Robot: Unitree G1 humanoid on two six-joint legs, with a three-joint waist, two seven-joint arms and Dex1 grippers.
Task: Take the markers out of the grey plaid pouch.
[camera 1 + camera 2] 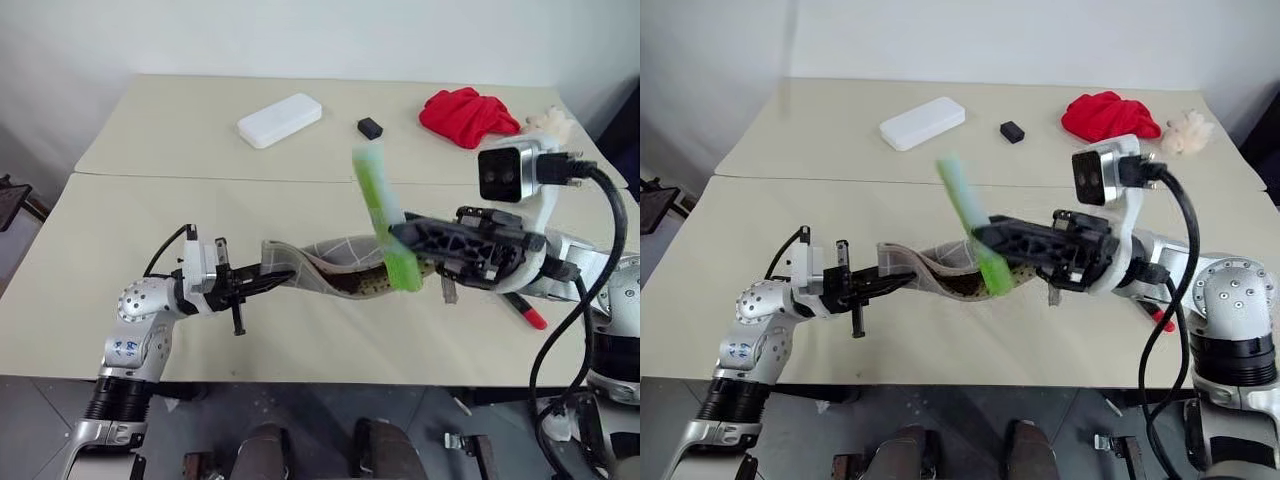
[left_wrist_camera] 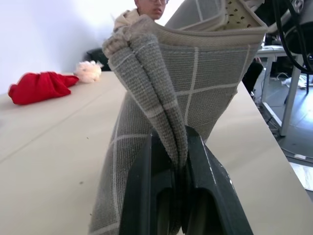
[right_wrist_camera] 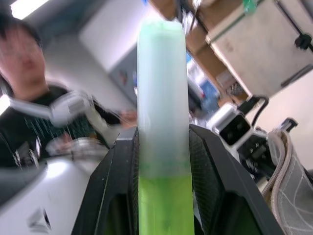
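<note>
the flat grey plaid fabric pouch (image 1: 330, 262) hung above the beige table (image 1: 150, 230), its end pinched by the left gripper (image 1: 262, 283), while the right gripper (image 1: 400, 236) clamped a green marker (image 1: 383, 215) that could slip if tilted.

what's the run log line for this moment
left gripper: shut on pouch | right gripper: shut on green marker, above pouch | red marker: on table

The flat grey plaid fabric pouch (image 1: 330, 262) hangs lifted above the near table, mouth open upward. A green marker (image 1: 385, 222) stands tilted, just above it.
</note>
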